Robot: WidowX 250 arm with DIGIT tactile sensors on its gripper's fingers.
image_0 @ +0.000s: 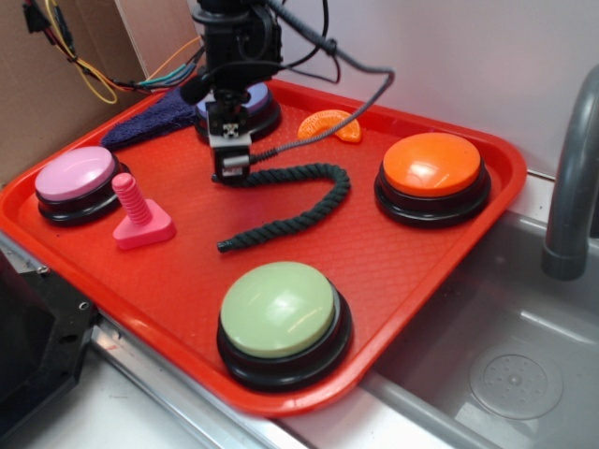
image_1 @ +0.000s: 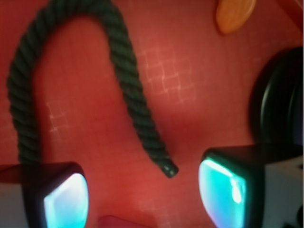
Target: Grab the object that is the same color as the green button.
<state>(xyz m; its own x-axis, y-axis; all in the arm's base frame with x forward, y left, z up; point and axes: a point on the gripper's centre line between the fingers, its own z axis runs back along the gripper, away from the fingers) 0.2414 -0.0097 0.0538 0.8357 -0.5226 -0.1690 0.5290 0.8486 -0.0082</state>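
Four big dome buttons sit on the red tray (image_0: 449, 267) in front of me: the green button (image_0: 279, 309) nearest the camera at the front edge, an orange button (image_0: 432, 165) to the right, a pink button (image_0: 75, 175) on the left, and a lavender button (image_0: 255, 101) at the back, partly hidden behind my arm. The dark green rope (image_0: 309, 208) lies in a loose U across the middle of the tray, between the lavender and green buttons and well apart from both. My gripper (image_0: 231, 168) is down low over the rope's back end, and from the outside view I see it right at that tip. Through the wrist camera the rope (image_1: 128, 80) arches up and curves back down, and its cut end lies on the tray between my two fingers (image_1: 221, 190), nearer the right one but touching neither; the jaws stand wide apart with nothing held. A pink screw-shaped toy (image_0: 140, 217) stands upright just beside the pink button. An orange half-round piece (image_0: 330, 125) lies flat near the back, between the lavender and orange buttons, and I catch its edge (image_1: 235, 14) at the top of the wrist view. A dark blue cloth (image_0: 150, 123) is bunched at the tray's back left corner. A grey sink (image_0: 505, 365) lies to the right of the tray.
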